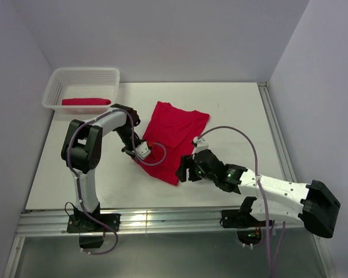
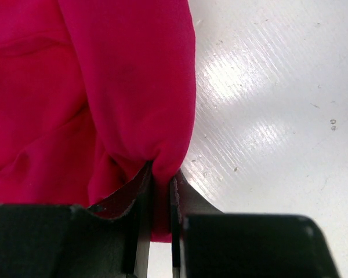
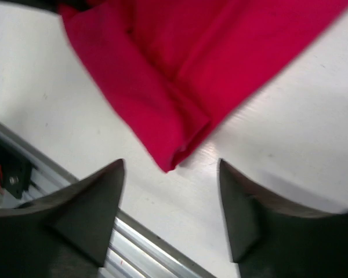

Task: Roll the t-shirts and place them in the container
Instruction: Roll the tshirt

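Right hand (image 1: 184,172) low and spread by t-shirt (image 1: 177,130) corner; left hand (image 1: 140,152) pinching its edge.

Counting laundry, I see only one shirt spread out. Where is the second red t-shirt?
In the top view, the second t-shirt lies bundled inside the white basket at the far left corner of the table, apart from the spread t-shirt.

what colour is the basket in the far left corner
White basket; clearest in the top view.
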`<state>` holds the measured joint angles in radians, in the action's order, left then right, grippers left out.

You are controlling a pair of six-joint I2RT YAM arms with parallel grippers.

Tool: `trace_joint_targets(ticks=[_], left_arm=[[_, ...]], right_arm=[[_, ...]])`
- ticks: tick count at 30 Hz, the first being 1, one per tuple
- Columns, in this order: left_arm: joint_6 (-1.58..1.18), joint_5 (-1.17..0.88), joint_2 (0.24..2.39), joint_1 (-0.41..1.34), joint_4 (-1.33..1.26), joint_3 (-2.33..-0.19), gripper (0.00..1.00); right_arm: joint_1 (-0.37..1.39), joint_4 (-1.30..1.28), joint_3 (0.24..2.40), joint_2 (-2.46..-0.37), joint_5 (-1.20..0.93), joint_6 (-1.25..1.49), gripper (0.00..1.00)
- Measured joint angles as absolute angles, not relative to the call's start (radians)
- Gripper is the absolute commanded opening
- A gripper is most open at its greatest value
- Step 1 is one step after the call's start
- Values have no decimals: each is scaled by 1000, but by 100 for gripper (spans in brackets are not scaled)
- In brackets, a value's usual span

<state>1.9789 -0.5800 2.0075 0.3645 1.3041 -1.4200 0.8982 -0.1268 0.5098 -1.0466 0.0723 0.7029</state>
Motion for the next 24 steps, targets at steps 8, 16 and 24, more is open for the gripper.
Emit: trace_joint_targets(ticks=[8,16,24], left_arm=[[1979,-558,2009,368,1322,-1420,0],[1979,-550,2009,368,1330,-1407,0],[1979,-548,2009,368,1335,-1403,0]], right_arm=[[1207,-241,724,-1138,337,520,82],[1422,-289,831,-1380,528,323,83],[1477,-332,915,-1560,668,151,86]])
